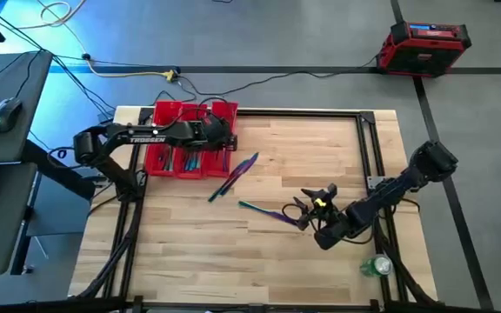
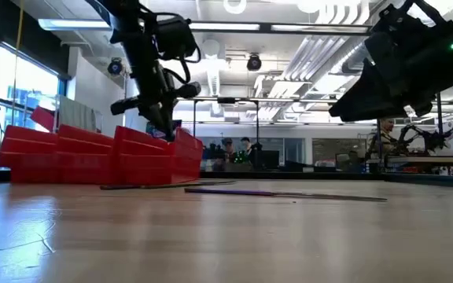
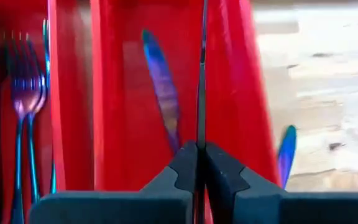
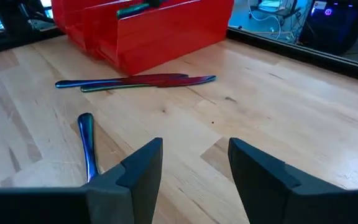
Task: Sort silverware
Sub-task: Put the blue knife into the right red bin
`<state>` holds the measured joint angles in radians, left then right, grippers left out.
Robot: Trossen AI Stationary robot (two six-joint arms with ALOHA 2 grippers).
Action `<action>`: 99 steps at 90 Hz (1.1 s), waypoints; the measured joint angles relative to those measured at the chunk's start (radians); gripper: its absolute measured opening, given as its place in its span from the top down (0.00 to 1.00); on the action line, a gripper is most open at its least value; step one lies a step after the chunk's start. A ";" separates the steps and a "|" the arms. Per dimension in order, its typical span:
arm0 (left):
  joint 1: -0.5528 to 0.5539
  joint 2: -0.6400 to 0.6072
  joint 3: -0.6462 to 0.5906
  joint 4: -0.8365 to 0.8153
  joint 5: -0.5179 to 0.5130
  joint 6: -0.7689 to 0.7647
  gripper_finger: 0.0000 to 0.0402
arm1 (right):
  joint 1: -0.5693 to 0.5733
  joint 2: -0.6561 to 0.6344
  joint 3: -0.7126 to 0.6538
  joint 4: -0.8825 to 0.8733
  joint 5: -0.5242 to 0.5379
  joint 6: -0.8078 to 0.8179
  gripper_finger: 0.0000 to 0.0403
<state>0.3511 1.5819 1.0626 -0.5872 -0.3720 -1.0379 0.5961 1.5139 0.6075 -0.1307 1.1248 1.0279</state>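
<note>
The red tray [image 1: 190,139] stands at the table's far left, with forks [image 3: 23,93] in one compartment and a knife [image 3: 160,87] lying in the one beside it. My left gripper [image 1: 224,139] hovers over the tray, shut on a slim piece of silverware [image 3: 201,74] seen edge-on. Two iridescent knives [image 1: 235,176] lie crossed on the wood near the tray. Another slim piece [image 1: 268,211] lies mid-table, just left of my right gripper [image 1: 307,209], which is open and touches nothing; its end [image 4: 87,140] shows beside the right gripper's fingers. My left gripper pinches the slim piece between its two fingertips [image 3: 188,165], at one end [image 3: 201,134] of it. The piece runs straight on past the fingers, along them, thin edge toward the camera, over the tray's compartment. Whether its far end rests on the tray cannot be told.
A green object [image 1: 377,265] lies near the table's near right corner. Dark frame rails [image 1: 368,148] run along the table's edges. Bare wood spans the middle and near side. A red case [image 1: 424,43] sits on the floor beyond.
</note>
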 joint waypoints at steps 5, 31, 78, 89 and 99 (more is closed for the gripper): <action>0.000 0.013 0.000 0.001 0.016 -0.016 1.00 | 0.000 0.000 0.000 0.000 -0.007 -0.011 0.57; 0.016 0.115 0.000 0.000 0.052 -0.061 1.00 | 0.000 0.000 0.001 -0.002 -0.036 -0.033 0.57; 0.032 0.152 0.002 0.011 0.049 -0.024 0.83 | 0.000 -0.001 0.001 0.000 -0.044 -0.042 0.57; 0.032 0.125 0.021 -0.006 0.081 0.045 0.77 | 0.000 -0.001 0.001 0.000 -0.049 -0.042 0.57; 0.015 0.051 0.079 -0.059 0.101 0.128 0.75 | 0.000 -0.001 0.001 -0.002 -0.060 -0.046 0.57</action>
<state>0.3662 1.6324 1.1413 -0.6464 -0.2712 -0.9097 0.5962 1.5131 0.6083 -0.1323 1.0649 0.9821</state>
